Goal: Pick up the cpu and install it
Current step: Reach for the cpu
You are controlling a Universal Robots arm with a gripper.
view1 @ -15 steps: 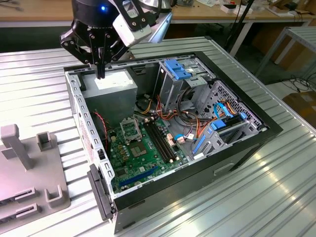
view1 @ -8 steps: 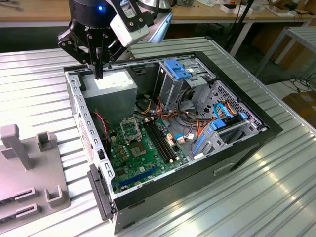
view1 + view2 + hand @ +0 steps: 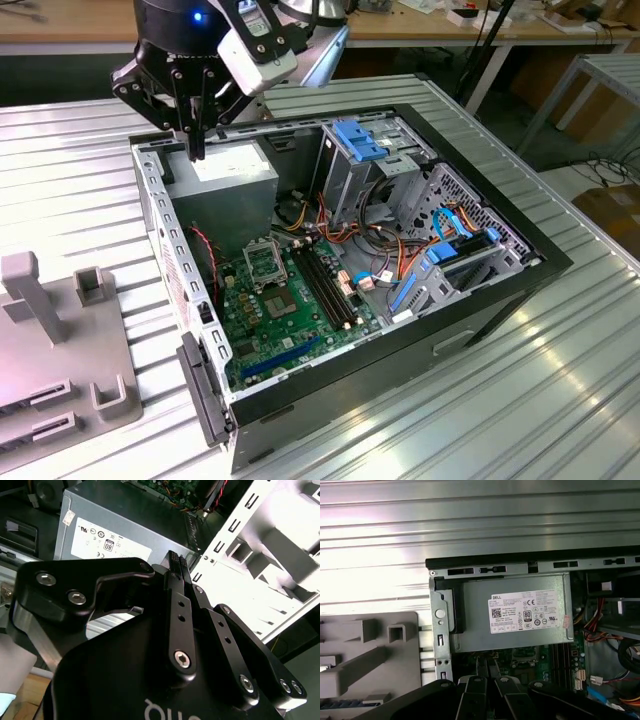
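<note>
Gripper (image 3: 197, 142) pointing straight down, closed.
In the exterior view the black wrist (image 3: 185, 30) enters at the top edge and holds the gripper vertical; its linkage bars (image 3: 150, 85) spread wide above and narrow to two slim fingers (image 3: 198, 120) that meet at the tips. In the second wrist view the ribbed pads (image 3: 173, 560) lie flush together, nothing visible between them. In the first wrist view the fingers run side by side.

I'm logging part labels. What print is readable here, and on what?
On the power supply, a label: fine print too small to read.
On its corner, a sticker: blurred.
On the gripper, lettering: cut off at the picture's edge.
</note>
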